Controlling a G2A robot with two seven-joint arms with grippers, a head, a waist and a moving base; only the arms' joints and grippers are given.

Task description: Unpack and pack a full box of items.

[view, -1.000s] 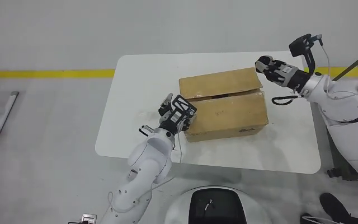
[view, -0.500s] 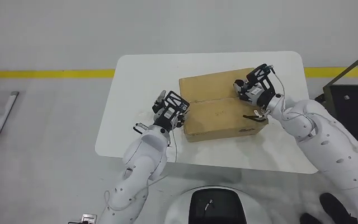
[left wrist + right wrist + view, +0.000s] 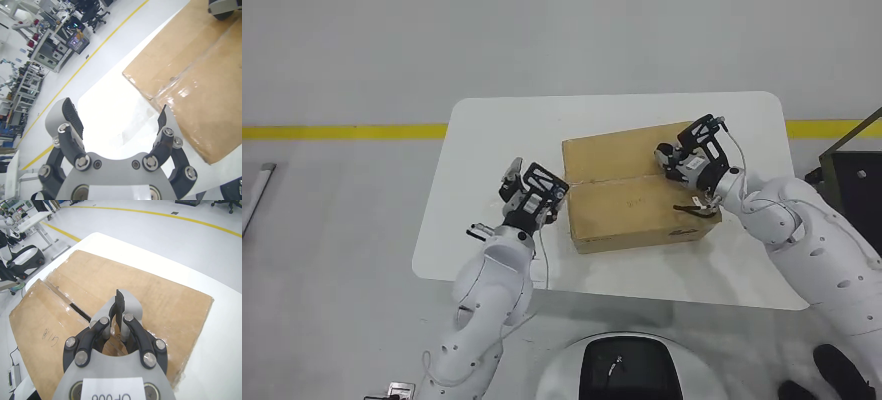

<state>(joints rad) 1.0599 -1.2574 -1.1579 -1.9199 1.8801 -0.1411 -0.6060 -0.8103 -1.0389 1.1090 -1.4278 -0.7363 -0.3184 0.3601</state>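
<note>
A closed brown cardboard box (image 3: 637, 185) lies in the middle of the white table, its two top flaps meeting at a seam (image 3: 78, 311) covered with clear tape, with a narrow dark gap showing. My right gripper (image 3: 670, 160) rests on the right end of that seam, and in its own wrist view it (image 3: 118, 302) is shut with nothing visible between the fingers. My left gripper (image 3: 538, 182) stands just off the box's left end, apart from it; in its wrist view it (image 3: 117, 115) is open and empty, facing the box (image 3: 198, 75) corner.
Bare table (image 3: 492, 150) stretches left of the box and along its front edge. A yellow line (image 3: 342, 131) runs across the floor behind. A dark frame (image 3: 854, 160) stands off the table's right side. Handwriting (image 3: 50, 337) marks the near flap.
The right arm has come down from near the box's far right corner onto the box's right end. The left gripper has drawn back leftward from the box's left end.
</note>
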